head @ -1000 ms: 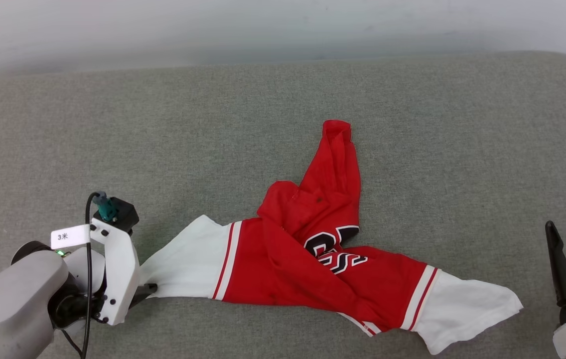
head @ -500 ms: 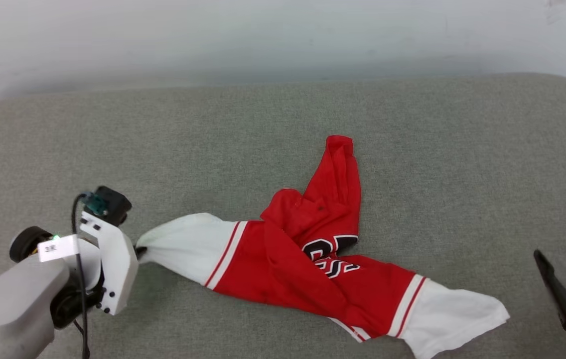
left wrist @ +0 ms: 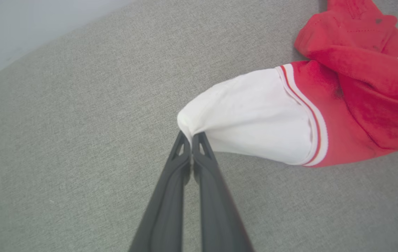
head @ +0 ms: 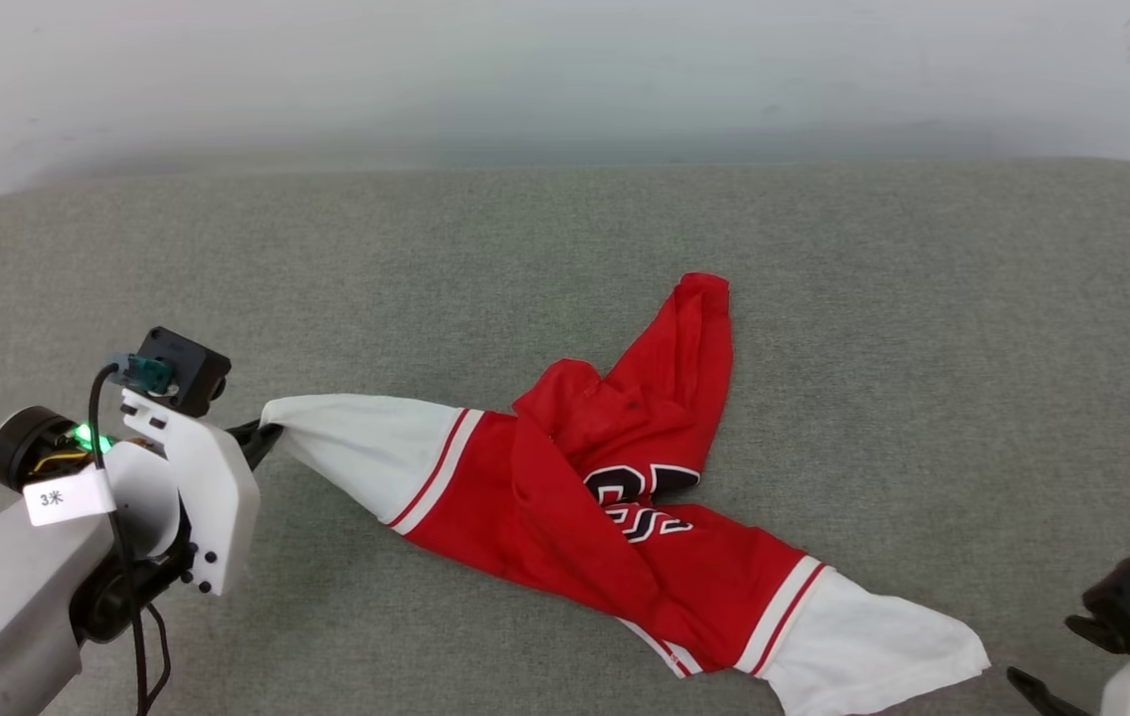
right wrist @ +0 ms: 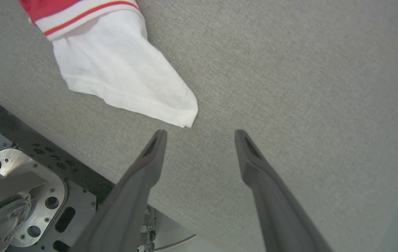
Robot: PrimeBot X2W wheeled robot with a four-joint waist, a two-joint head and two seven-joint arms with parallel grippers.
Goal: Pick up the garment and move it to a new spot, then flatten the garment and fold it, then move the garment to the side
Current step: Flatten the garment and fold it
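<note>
Red shirt (head: 565, 487) lies mid-frame, its white sleeve (head: 356, 443) pinched in the closed left gripper (head: 262, 435) at left; lift slowly to avoid slipping.

The left gripper (left wrist: 192, 138) is seen with its two dark fingers pressed together, and the bunched end of the white sleeve (left wrist: 251, 115) of the garment (left wrist: 360, 105) is pinched between their tips. The sleeve is spread out to the right of the tips, where it is met by red-and-white striped trim (left wrist: 311, 115) and then by the rumpled red body, folded over itself toward the upper right corner. A grey fabric surface (left wrist: 80, 122) is seen beneath the cloth, and a pale wall (left wrist: 16, 24) is glimpsed at the upper left.
</note>
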